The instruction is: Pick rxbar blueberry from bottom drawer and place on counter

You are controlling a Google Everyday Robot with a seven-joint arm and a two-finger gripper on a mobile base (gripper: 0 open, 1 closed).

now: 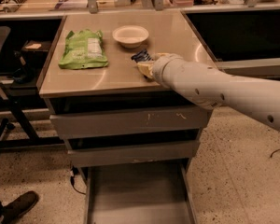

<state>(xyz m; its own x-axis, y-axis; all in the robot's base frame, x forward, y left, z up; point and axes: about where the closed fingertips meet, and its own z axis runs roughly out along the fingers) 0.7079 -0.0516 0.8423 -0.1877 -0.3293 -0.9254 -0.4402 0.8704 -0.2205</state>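
The rxbar blueberry [141, 56] is a small dark blue bar on the counter [177, 36], just in front of a white bowl. My gripper [145, 68] is over the counter right at the bar's near end, with the white arm reaching in from the right. I cannot tell whether it touches or holds the bar. The bottom drawer [135, 190] is pulled out below, and its grey floor shows bare.
A green bag [83, 49] lies on the counter's left half and a white bowl [130, 35] stands behind the bar. Two closed drawers [130, 120] sit above the open one. A dark chair and desk stand at left, and a shoe [18, 204] is at bottom left.
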